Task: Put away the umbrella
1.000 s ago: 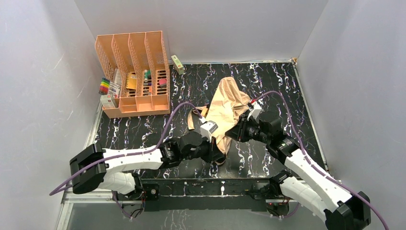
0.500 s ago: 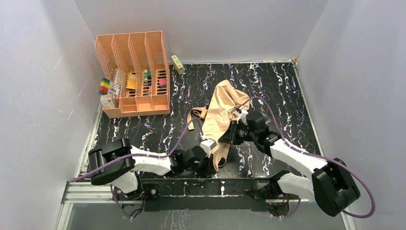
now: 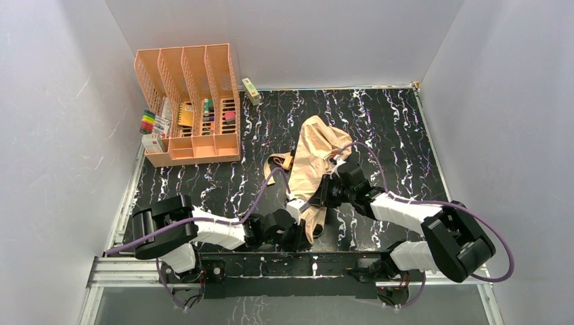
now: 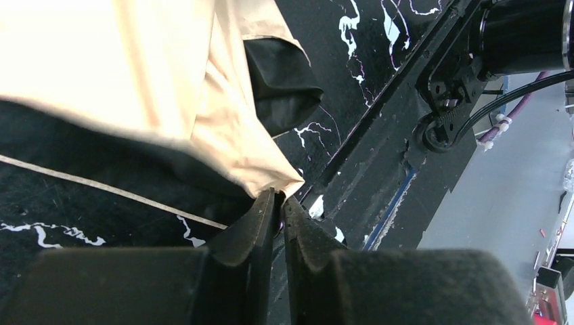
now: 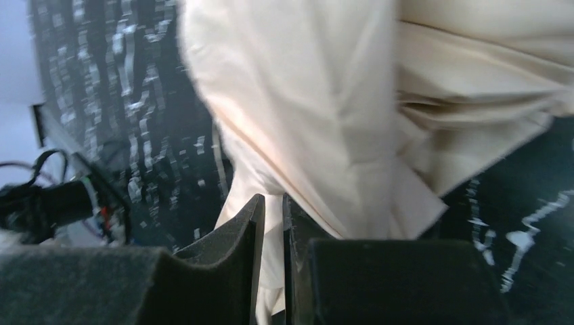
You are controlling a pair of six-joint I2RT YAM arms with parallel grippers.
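Observation:
The umbrella [image 3: 313,154] lies as a long bunch of pale peach-tan fabric down the middle of the black marbled table, with its strap [image 3: 277,162] off to the left. My left gripper [image 3: 306,227] is at the near end of the fabric. In the left wrist view its jaws [image 4: 279,195] stand almost together, pinching a corner of the umbrella [image 4: 203,122]. My right gripper [image 3: 324,192] is at the fabric's right side. In the right wrist view it [image 5: 272,198] is shut on a fold of the umbrella [image 5: 304,101] that runs down between the fingers.
A peach-orange slotted organizer [image 3: 189,101] stands at the back left, with markers [image 3: 150,123] beside it and a small green box [image 3: 251,90] at the back wall. The table's near edge and black rail [image 4: 379,169] lie just past the left fingertips.
Both grippers have drawn back toward the near edge. The umbrella fabric has come nearer and stretched longer. The left arm has folded back toward its base.

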